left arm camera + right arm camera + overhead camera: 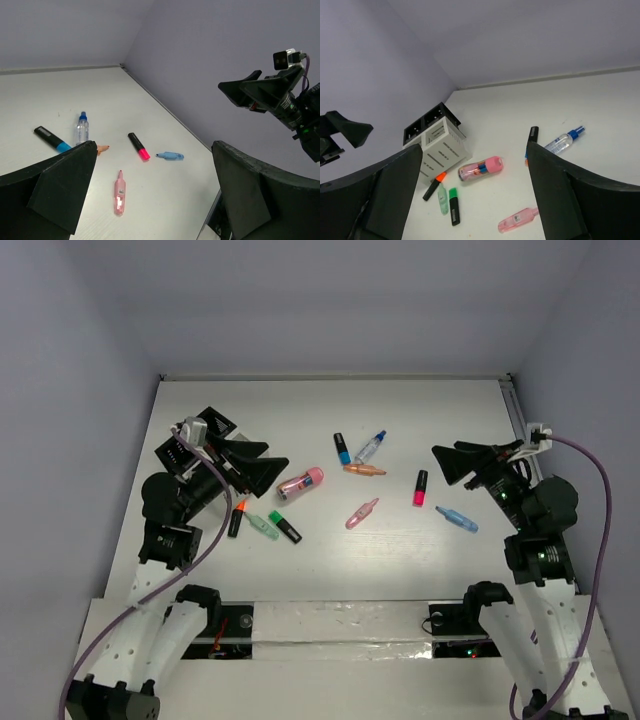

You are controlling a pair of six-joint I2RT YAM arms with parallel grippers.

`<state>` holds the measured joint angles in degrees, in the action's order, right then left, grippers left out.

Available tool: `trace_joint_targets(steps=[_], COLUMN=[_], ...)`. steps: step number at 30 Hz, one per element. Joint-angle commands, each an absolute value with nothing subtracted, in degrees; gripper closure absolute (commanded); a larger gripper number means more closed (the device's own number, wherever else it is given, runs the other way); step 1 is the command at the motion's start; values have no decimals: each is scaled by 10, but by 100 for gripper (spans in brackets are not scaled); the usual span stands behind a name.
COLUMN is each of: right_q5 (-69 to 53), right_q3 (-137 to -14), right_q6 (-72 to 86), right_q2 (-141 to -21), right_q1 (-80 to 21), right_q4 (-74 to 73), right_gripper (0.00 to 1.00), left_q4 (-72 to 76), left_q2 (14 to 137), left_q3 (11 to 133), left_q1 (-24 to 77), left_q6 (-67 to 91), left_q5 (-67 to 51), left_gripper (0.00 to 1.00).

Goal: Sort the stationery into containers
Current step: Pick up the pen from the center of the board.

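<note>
Left gripper point(272, 462): fingers spread wide, nothing between them, held above the table point(320, 570) just beside the pink translucent case point(301, 481). An orange-tipped marker point(237, 518), a mint green marker point(262, 526) and a green highlighter point(285, 526) lie near it, toward the arm bases.

Right gripper point(440, 462): fingers likewise apart, empty. The red-pink marker point(420, 488) lies just beside its tips and the light blue pen point(456, 519) is near.

The joined black box point(427, 122) and white box point(442, 145) stand at the far left, partly under the left arm.
</note>
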<state>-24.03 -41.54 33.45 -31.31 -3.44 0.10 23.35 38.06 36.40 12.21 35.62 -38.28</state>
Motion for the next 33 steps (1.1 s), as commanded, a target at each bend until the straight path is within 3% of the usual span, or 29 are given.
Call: trace_joint_targets(steps=[1, 2, 3, 4, 5, 7, 10, 12, 17, 21, 25, 26, 27, 29, 33], right_q5=[-249, -252, -255, -257, -263, -265, -270, -270, -271, -269, -264, -251, -248, -242, -231], right_q3=[-396, -392, -386, -385, -385, -390, -382, -379, -383, -391, -385, -384, -384, -385, -387], right_q6=[342, 343, 344, 340, 337, 328, 332, 330, 322, 313, 307, 304, 301, 296, 290], right_q2=[-321, -322, -323, -328, -330, -340, -335, -333, -343, -348, -338, -337, -336, -331, -323], right_q1=[-33, -33, -33, -33, -33, -33, -33, -33, -33, -33, -38, -43, -43, -49, -54], right_q4=[49, 58, 61, 61, 58, 49, 65, 65, 47, 33, 33, 33, 30, 24, 17], right_gripper=[16, 53, 70, 82, 98, 100, 100, 100, 100, 93, 70, 59, 54, 43, 36], left_q4=[315, 329, 372, 383, 388, 361, 280, 184, -12, -110, -141, -145, -158, -170, -172], left_q2=[402, 408, 417, 421, 426, 441, 478, 526, 648, 773, 869, 888, 922, 953, 1016], left_q3=[367, 361, 354, 349, 350, 368, 402, 458, 609, 664, 700, 714, 722, 748, 767], left_q1=[122, 122, 122, 122, 122, 153, 215, 285, 387, 410, 410, 410, 410, 410, 410], left_q6=[389, 401, 414, 423, 425, 411, 347, 284, 167, 85, 6, -23, -32, -52, -80], left_q5=[-377, -376, -378, -378, -374, -354, -281, -199, 66, 123, 128, 111, 103, 85, 100], left_gripper=[1, 1, 1, 8, 29, 74, 93, 97, 98, 98, 78, 73, 71, 57, 45])
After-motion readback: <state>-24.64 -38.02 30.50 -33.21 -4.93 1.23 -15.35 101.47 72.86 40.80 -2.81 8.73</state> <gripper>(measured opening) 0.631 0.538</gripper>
